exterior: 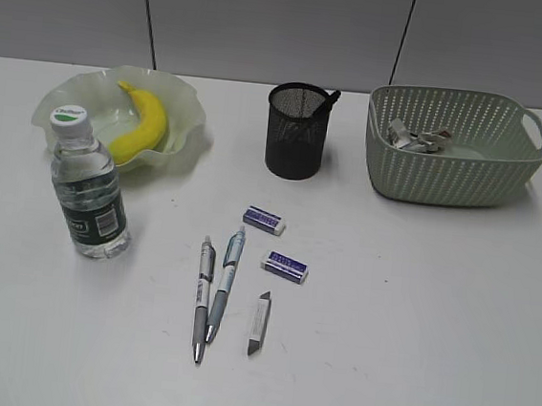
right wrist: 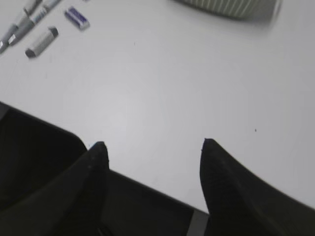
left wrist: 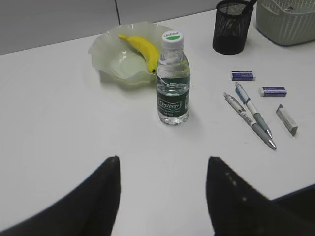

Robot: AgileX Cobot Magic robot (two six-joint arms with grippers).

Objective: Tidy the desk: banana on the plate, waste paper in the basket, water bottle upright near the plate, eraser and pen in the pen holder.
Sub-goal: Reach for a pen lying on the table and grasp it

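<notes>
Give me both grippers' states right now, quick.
Left gripper: open, holding nothing, fingers apart over the bare desk.
Right gripper: open, holding nothing, fingers apart over the desk.

The white desk (exterior: 412, 332) carries everything. Taking the black mesh pen holder (exterior: 296, 133) as landmark: the green plate (exterior: 186, 108) sits to its left, the upright water bottle (exterior: 88, 190) left and nearer the camera, the basket (exterior: 447, 172) to its right. In front of it lie two erasers (exterior: 264, 221) (exterior: 284, 266), two pens (exterior: 203, 297) (exterior: 226, 282) and a grey stick (exterior: 258, 324).
</notes>
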